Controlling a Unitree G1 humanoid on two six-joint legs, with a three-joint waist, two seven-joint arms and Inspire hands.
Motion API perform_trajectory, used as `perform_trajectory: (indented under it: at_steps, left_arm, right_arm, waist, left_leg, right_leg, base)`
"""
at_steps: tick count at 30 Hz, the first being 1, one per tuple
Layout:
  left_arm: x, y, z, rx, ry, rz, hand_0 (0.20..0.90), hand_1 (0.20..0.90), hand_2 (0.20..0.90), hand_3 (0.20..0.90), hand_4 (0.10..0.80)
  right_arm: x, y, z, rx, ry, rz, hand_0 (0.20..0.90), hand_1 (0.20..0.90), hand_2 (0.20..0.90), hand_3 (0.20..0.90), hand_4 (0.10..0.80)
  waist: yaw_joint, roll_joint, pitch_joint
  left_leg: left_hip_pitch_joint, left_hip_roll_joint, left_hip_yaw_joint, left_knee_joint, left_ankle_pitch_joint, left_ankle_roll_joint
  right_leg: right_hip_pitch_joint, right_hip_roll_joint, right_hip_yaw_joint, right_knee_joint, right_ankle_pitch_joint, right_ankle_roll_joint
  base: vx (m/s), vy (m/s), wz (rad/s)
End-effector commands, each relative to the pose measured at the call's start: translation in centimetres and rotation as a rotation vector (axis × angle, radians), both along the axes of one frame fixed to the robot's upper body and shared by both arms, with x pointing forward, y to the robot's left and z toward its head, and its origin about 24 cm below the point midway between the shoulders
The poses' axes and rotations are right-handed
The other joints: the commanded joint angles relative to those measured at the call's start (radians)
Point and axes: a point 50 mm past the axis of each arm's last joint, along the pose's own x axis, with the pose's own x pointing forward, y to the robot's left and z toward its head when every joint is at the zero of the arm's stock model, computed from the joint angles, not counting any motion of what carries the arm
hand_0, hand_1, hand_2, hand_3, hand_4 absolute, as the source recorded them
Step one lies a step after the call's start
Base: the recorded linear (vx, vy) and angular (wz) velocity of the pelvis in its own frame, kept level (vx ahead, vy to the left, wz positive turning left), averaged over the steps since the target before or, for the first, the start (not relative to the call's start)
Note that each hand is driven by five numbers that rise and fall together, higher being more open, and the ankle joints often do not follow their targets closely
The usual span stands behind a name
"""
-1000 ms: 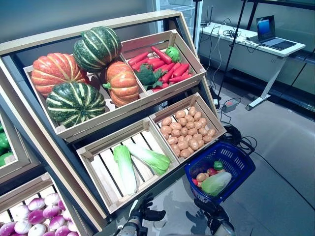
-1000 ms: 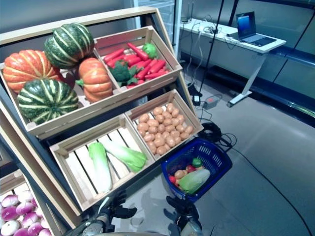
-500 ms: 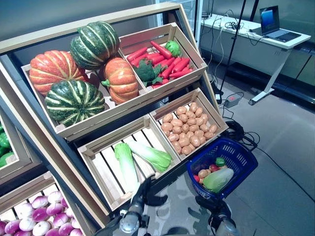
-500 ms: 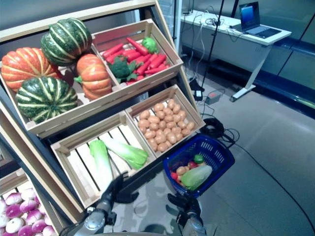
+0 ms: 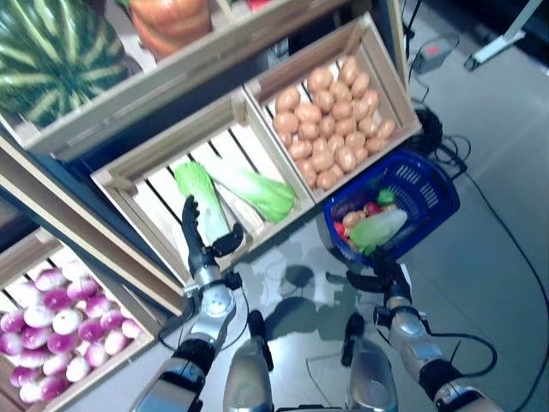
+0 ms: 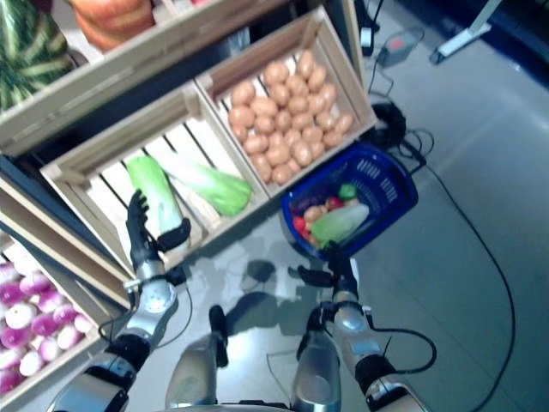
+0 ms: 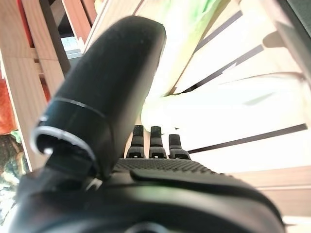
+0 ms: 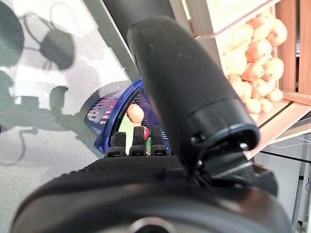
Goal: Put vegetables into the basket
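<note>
The blue basket (image 5: 431, 182) stands on the floor at the stand's lower right corner. In it lie a pale green cabbage (image 5: 376, 228), a potato, small red pieces and a green pepper (image 5: 387, 196). My left hand (image 5: 198, 237) is open with straight fingers, raised at the front rail of the low crate. It is right beside a long green cabbage (image 5: 201, 199), which looms pale past my fingers (image 7: 153, 141) in the left wrist view. My right hand (image 5: 385, 280) is open and empty, just before the basket's near rim (image 8: 105, 127).
The wooden stand (image 5: 129, 167) with slanted crates fills the left and top. A second cabbage (image 5: 257, 190) lies beside the first. Black cables (image 5: 426, 130) coil on the floor behind the basket. Grey floor lies to the right.
The camera has tilted down and closer. My left hand has risen from low by the floor to the cabbage crate's front rail. My right hand stays low by the basket.
</note>
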Motion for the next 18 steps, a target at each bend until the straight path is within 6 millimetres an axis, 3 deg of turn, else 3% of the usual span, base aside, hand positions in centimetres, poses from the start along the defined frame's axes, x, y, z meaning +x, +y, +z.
perform_trajectory:
  at_steps: [1,3,8,18]
  left_arm:
    - [1.2,2.4,4.9,-0.001,-0.251,0.128,0.9,0.9,0.9,0.9,0.8]
    - [1.6,3.4,5.7,-0.013,-0.258,0.171,0.9,0.9,0.9,0.9,0.8]
    - [2.8,4.8,7.6,-0.048,-0.274,0.242,0.9,0.9,0.9,0.9,0.8]
    - [4.1,8.5,11.8,-0.049,-0.313,0.439,0.9,0.9,0.9,0.9,0.8]
  right_arm:
    - [0.4,-0.1,2.4,0.089,-0.164,-0.045,0.9,0.9,0.9,0.9,0.8]
    - [0.8,-0.3,2.8,0.078,-0.168,-0.036,0.9,0.9,0.9,0.9,0.8]
    - [2.0,0.2,4.0,0.051,-0.181,0.002,0.9,0.9,0.9,0.9,0.8]
    - [3.1,-1.1,5.4,0.05,-0.191,-0.048,0.9,0.9,0.9,0.9,0.8]
  waist:
    - [-0.015,-0.012,-0.019]
    - [-0.019,-0.017,-0.006]
    - [-0.027,-0.018,0.019]
    - [-0.042,-0.026,0.043]
  left_leg:
    - [-0.136,0.051,-0.08,0.252,-0.123,-0.026]
    - [-0.186,0.059,-0.091,0.334,-0.179,-0.029]
    - [-0.306,0.069,-0.109,0.458,-0.232,-0.026]
    - [-0.455,0.081,-0.136,0.574,-0.276,-0.029]
  right_leg:
    - [-0.101,-0.012,0.045,0.191,-0.059,-0.07]
    - [-0.154,-0.029,0.062,0.275,-0.107,-0.061]
    - [-0.289,-0.04,0.098,0.414,-0.154,-0.062]
    - [-0.452,-0.037,0.129,0.536,-0.195,-0.064]
  base:
    - [-0.07,0.079,-0.01]
    - [-0.017,0.081,0.04]
    - [-0.043,0.072,-0.02]
    - [-0.013,0.061,-0.02]
